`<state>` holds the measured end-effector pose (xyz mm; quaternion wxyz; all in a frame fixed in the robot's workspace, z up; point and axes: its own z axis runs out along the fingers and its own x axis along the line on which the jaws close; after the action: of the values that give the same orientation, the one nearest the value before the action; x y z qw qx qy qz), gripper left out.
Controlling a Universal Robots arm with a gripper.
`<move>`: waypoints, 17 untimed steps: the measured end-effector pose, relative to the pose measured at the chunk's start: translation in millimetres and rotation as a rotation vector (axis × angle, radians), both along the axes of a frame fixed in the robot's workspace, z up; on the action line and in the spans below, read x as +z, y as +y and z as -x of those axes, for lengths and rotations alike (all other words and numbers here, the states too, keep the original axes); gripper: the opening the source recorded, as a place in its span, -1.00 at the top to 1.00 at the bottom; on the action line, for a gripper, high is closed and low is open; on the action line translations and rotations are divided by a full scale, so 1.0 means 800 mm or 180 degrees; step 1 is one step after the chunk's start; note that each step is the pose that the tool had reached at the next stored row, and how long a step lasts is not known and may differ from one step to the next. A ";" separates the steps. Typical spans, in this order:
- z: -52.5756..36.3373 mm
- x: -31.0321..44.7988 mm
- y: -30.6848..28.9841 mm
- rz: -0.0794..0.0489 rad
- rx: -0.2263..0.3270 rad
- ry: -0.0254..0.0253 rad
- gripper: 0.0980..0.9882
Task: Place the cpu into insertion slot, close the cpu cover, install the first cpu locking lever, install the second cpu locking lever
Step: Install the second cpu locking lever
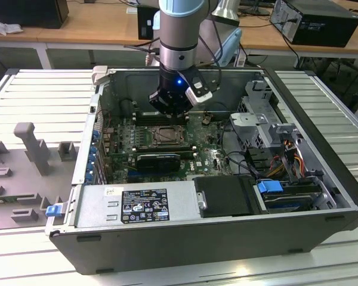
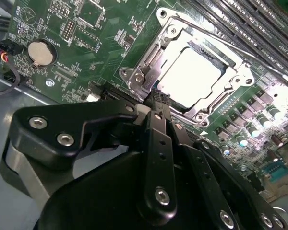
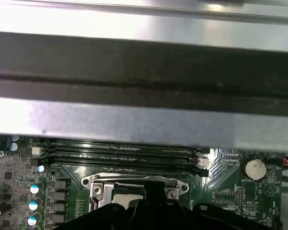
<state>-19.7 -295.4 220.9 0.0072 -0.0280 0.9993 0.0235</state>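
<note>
My gripper [image 2: 156, 98] hangs inside the open case [image 1: 322, 214], right over the slot [image 1: 165, 136] on the green board [image 2: 86, 52]. My fingers [image 2: 158, 139] are pressed together with nothing between them, tips at the cover's [image 2: 149, 60] edge. The cpu [image 2: 194, 76] sits in the slot, cover shut flat around it, memory slots [image 3: 120, 153] just beside the socket and a coin cell [image 2: 40, 52] well apart.

Evenly lit from overhead in the exterior view; well lit inside the case [image 1: 238, 238] too. Glare whitening the cpu [image 2: 194, 76] and board toward three o'clock. Near gripper [image 2: 156, 98] softly blurred.
</note>
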 end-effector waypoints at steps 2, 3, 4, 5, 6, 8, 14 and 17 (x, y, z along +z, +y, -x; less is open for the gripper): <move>0.000 0.0029 -0.0003 0.0000 -0.0008 0.0000 0.98; 0.000 0.0072 -0.0005 -0.0001 -0.0013 -0.0001 0.98; 0.000 0.0176 -0.0006 0.0000 -0.0019 0.0000 0.98; 0.000 0.0261 -0.0006 -0.0001 -0.0020 0.0000 0.98; 0.000 0.0275 -0.0007 0.0000 -0.0020 0.0000 0.98; 0.000 0.0275 -0.0150 0.0000 -0.0020 0.0001 0.98; 0.000 0.0240 -0.0553 -0.0066 -0.0021 0.0125 0.98; 0.000 0.0235 -0.0733 -0.0114 -0.0020 0.0125 0.98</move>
<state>-19.8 -354.0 239.7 -0.0119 -0.0243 0.9988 0.0419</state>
